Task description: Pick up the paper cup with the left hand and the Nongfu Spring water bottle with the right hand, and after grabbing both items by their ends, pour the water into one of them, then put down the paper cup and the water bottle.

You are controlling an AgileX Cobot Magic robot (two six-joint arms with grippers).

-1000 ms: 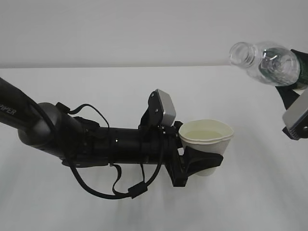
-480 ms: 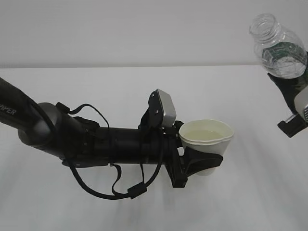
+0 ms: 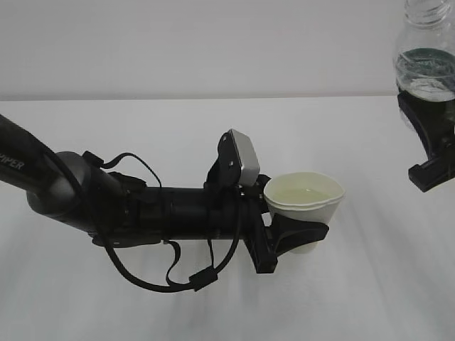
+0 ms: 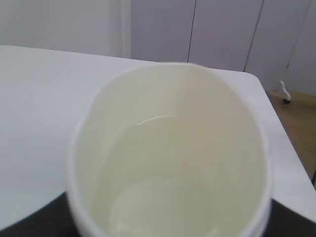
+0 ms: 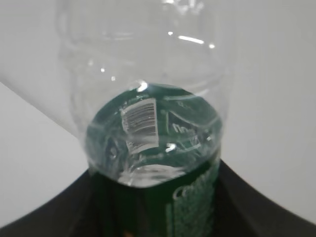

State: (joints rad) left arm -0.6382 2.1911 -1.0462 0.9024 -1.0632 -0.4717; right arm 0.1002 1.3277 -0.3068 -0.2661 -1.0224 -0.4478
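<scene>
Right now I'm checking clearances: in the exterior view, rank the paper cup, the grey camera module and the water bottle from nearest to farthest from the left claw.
1. Paper cup: gripped in the left claw itself, mid-frame.
2. Grey camera module: just behind the claw, up on the wrist.
3. Water bottle: far upper right, upright in the right claw.

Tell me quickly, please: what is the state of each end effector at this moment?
Left end effector: closed on the paper cup, which has water inside.
Right end effector: closed on the Nongfu Spring water bottle, upright.
</scene>
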